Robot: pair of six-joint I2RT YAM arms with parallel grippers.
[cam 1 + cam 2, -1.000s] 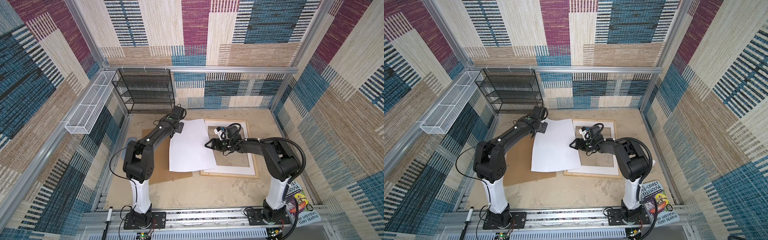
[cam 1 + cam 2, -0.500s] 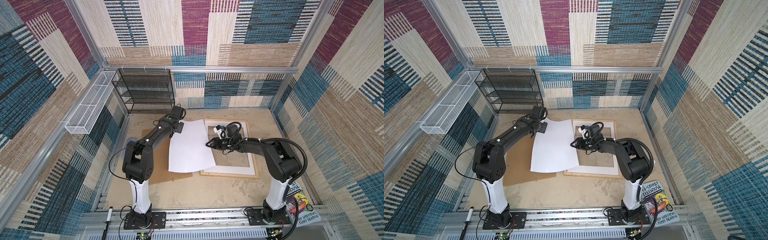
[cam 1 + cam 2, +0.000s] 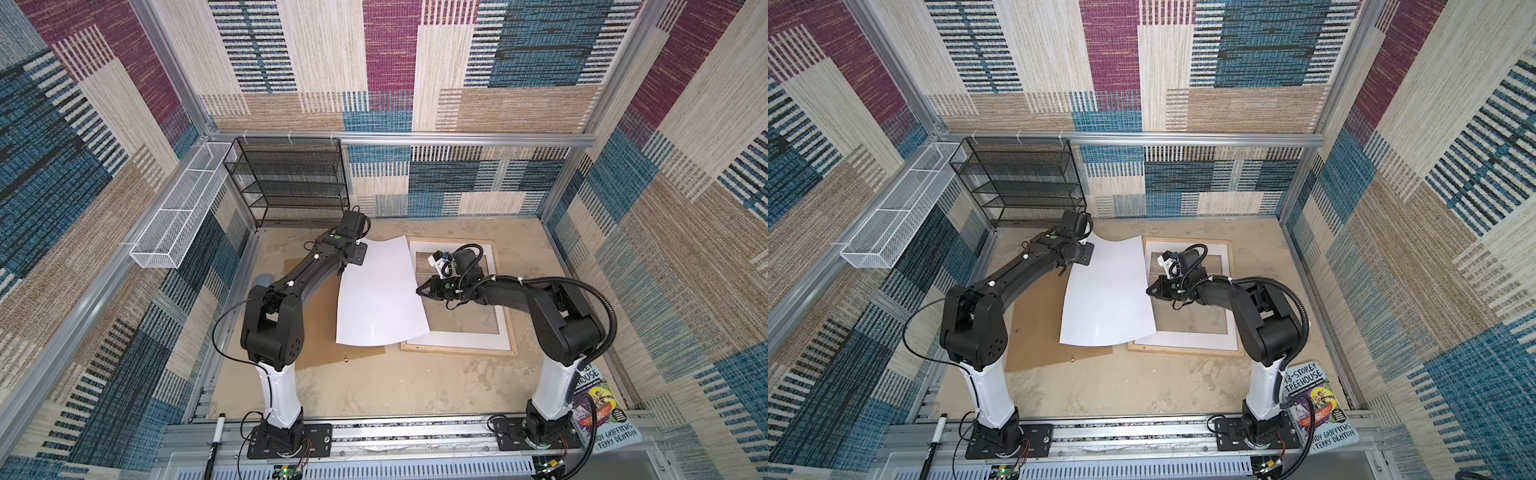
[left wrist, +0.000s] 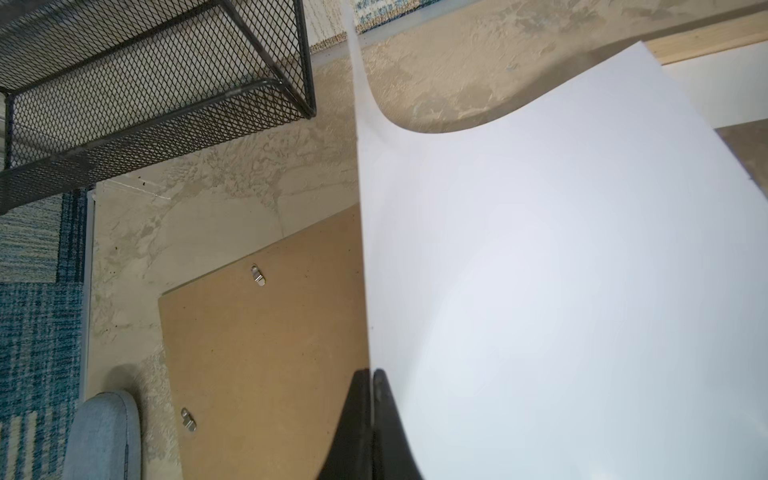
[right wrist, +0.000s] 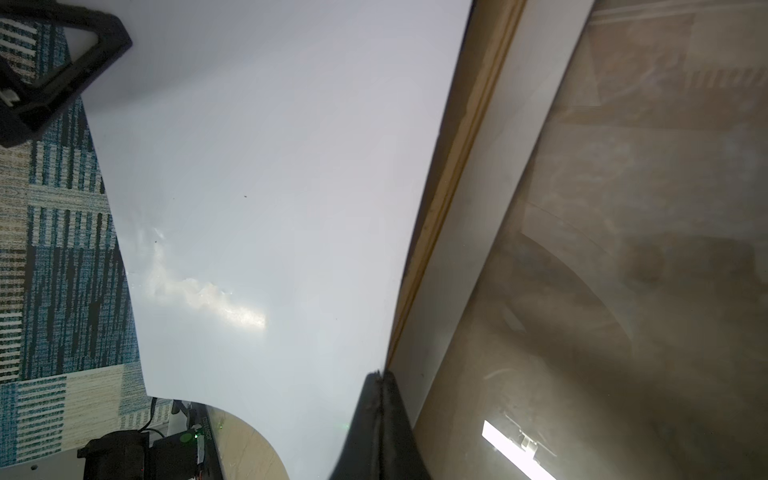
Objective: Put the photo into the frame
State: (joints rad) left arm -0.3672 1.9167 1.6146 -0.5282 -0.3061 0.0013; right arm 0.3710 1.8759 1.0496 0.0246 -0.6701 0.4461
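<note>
The photo (image 3: 380, 291) hangs above the table (image 3: 374, 386) with its plain white back upward (the printed side cannot be seen from any view), bowed into a gentle curve and held between the two arms. The left gripper (image 4: 371, 376) is clamped on the sheet's left edge, not far from its far-left corner; in the left wrist view its two dark fingers (image 4: 353, 415) press together with the paper's edge running up between them. The right gripper (image 5: 380, 376) is likewise pinched shut on the photo's right edge about midway along, and in both top views its tip (image 3: 419, 291) (image 3: 1148, 291) meets the white sheet there. The frame (image 3: 457, 352) lies flat on the right half of the table, its pale wood strips enclosing a white mat board (image 3: 457, 340) with an open centre. The photo's right part overlaps the frame's left side in both top views, and its near-right corner reaches over the mat. To the left a brown backing board (image 3: 316, 345) lies flat on the table, partly under the sheet's left and near edges; two small metal clips (image 4: 257, 275) show on it in the left wrist view.
</note>
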